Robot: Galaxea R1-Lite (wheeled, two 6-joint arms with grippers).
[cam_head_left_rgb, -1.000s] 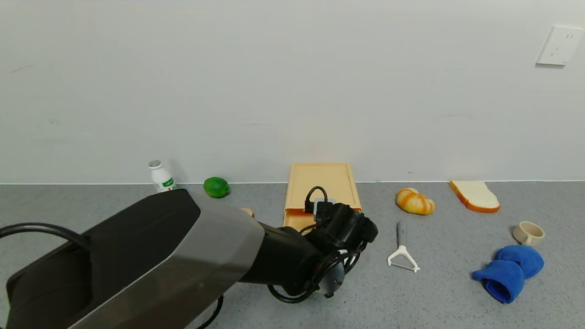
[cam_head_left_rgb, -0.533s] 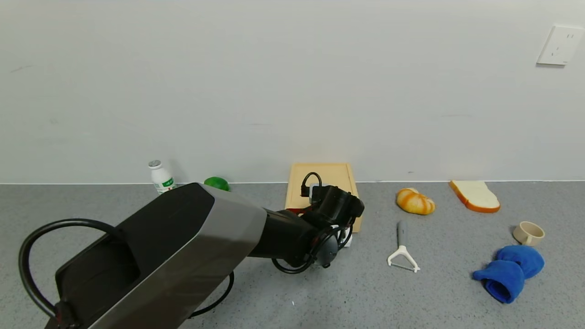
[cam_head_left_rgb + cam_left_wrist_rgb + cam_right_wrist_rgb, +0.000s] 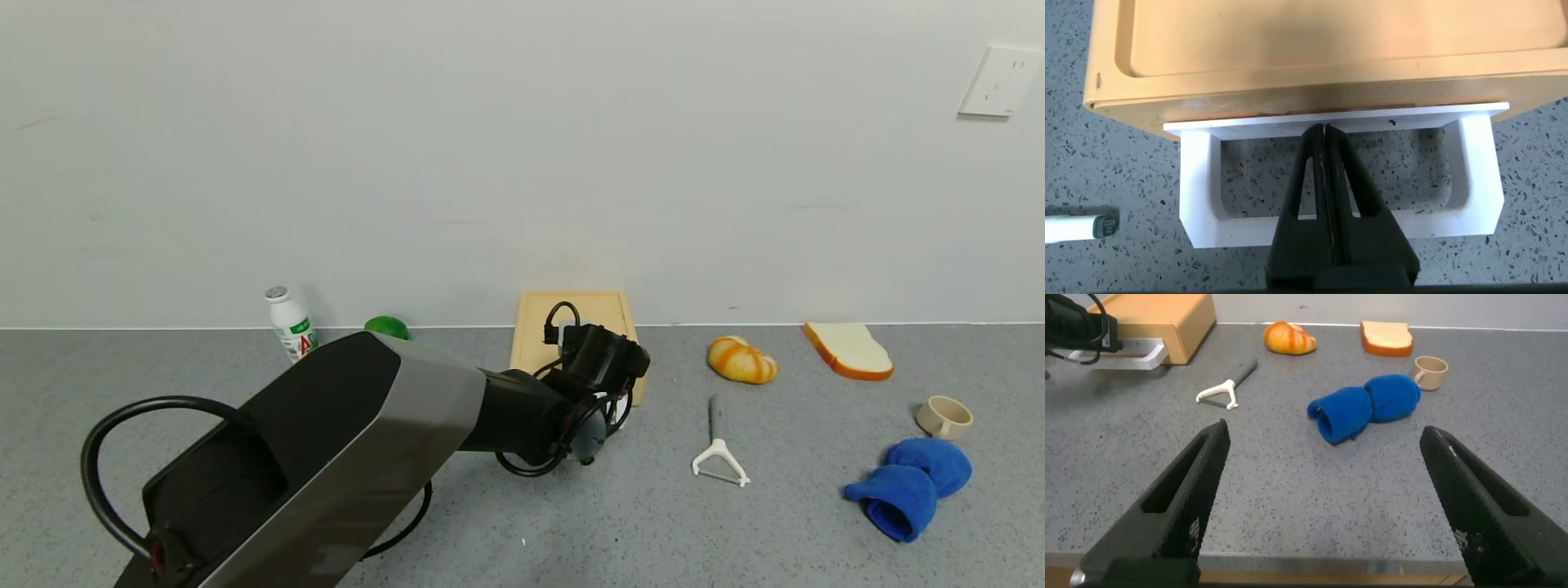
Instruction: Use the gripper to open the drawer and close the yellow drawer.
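The pale yellow drawer [image 3: 540, 325] stands against the back wall with its tray slid in; it also shows in the left wrist view [image 3: 1315, 41] and the right wrist view [image 3: 1167, 318]. Its white loop handle [image 3: 1199, 196] sticks out at the front. My left arm's wrist [image 3: 600, 367] covers the drawer's front in the head view. My left gripper [image 3: 1324, 129] is shut and empty; its fingers reach over the handle's front bar and their tips touch the drawer front inside the loop. My right gripper [image 3: 1323, 506] is open and empty, low over the near table, far from the drawer.
Right of the drawer lie a white peeler [image 3: 718, 457], a bread roll [image 3: 741, 359], a toast slice [image 3: 849, 349], a beige cup [image 3: 944, 416] and a blue cloth [image 3: 910, 486]. A small bottle [image 3: 287, 322] and a lime [image 3: 384, 325] stand to the left by the wall.
The drawer's tray stood pulled out a second ago and is now slid in. My left arm has moved toward the wall with it.
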